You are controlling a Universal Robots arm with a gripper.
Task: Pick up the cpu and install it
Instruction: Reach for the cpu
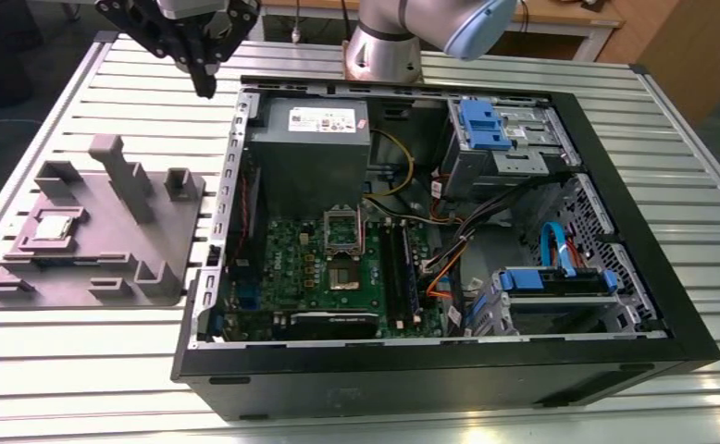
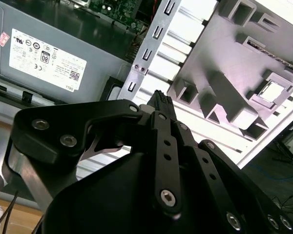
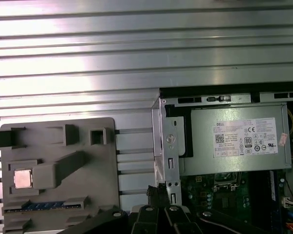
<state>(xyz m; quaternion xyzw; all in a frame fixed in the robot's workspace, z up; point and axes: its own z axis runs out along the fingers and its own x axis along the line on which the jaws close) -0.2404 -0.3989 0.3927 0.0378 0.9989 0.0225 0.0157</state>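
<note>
The fingers [image 1: 202,79] are pressed together to a single tip and pinch nothing. In the exterior view they hang in the upper left of the frame, pointing down at the surface [image 1: 89,111], just outside the far left corner of the open computer case [image 1: 434,375]. In the second wrist view the closed fingers [image 2: 161,105] run out from the black linkage. Their tip lies over the slatted surface [image 2: 190,29], between the case's metal edge and the grey tray [image 2: 219,48]. In the first wrist view the tip of the fingers [image 3: 155,194] sits by that same metal edge.

The cpu [image 1: 54,225] is well apart from the fingers. It lies flat in a square recess of the grey tray [image 1: 101,264], at the left middle of the exterior view. Both wrist views show it in that recess, silver top up [image 2: 272,91] [image 3: 22,178]. The tray [image 3: 102,161] rests on the surface [image 3: 136,48] beside the case, with upright blocks rising from it.

Inside the case, the grey power supply [image 1: 311,139] lies nearest the fingers and appears in both wrist views [image 2: 44,53] [image 3: 234,146]. The green circuit board [image 1: 335,287] lies just below it in the exterior view. Blue drive brackets [image 1: 484,125] sit toward the exterior view's right. The arm's grey base [image 1: 385,55] stands at the top centre.
</note>
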